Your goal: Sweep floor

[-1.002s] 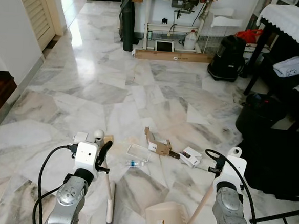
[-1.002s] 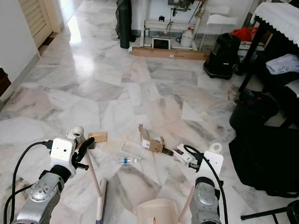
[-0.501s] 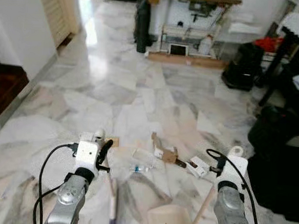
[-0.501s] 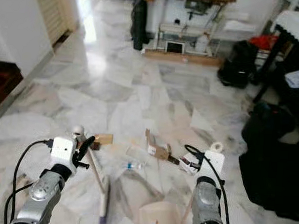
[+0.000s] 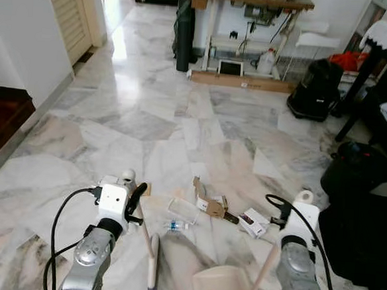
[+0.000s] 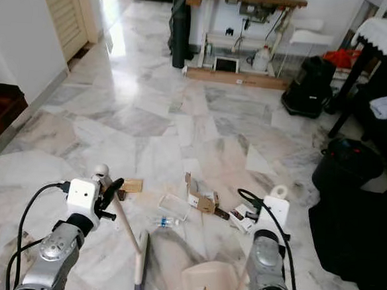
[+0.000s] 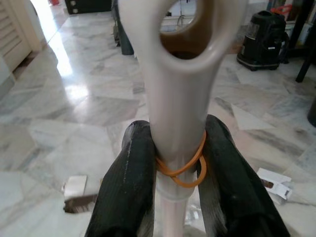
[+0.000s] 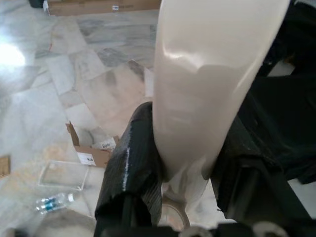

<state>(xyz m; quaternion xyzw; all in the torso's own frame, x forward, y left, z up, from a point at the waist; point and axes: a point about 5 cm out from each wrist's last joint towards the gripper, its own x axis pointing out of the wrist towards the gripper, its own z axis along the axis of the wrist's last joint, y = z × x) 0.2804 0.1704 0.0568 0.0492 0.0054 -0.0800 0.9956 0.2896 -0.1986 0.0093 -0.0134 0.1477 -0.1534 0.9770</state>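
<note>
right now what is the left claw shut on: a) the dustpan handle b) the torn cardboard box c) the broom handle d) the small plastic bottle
c: the left claw is shut on the broom handle, with an orange rubber band looped just there; the dustpan hangs from the right claw, and the small plastic bottle and torn cardboard box lie loose on the floor.

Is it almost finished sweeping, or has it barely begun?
Barely begun, it seems. Done: both tools are picked up, the left gripper shut on the broom and the right gripper shut on the dustpan. Left: the torn cardboard box, small bottle and clear tray lie unswept on the floor.
</note>
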